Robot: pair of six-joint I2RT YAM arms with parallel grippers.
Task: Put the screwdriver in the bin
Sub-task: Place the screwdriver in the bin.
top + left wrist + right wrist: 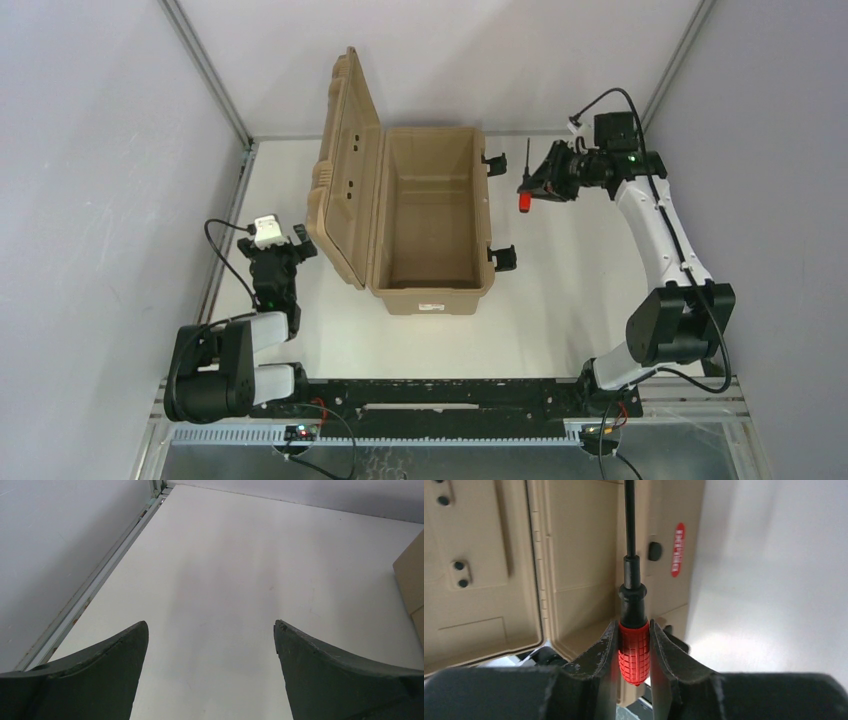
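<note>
Two arms share the white table (560,300), and we take them from the left. The left gripper (297,243) sits low beside the table's left rail (95,587), just left of the bin's raised lid and apart from it. From its wrist camera we see its two dark fingers (115,670) spread wide, with only bare tabletop between them; it has hold of nothing. A tan corner of the bin shows at the right edge of that view.

At the middle of the table stands the bin (432,292), a large tan box. Its ribbed lid (345,170) is swung up on the left side and stands nearly upright. We can see straight down to the bare floor of the box. Two black latches (503,258) hang off its right wall, one far and one near.

To the right of the bin, beside the far latch, the right gripper (526,192) is reached out from its white arm and points toward the box. We see its fingers closed tight on the red ribbed handle of the screwdriver (634,650), one pad on each side. The black collar and thin dark shaft stick out beyond the fingertips, running toward the far wall in the top view. The screwdriver is outside the bin, right of its right wall. A red label (678,549) shows on the bin behind the shaft.
</note>
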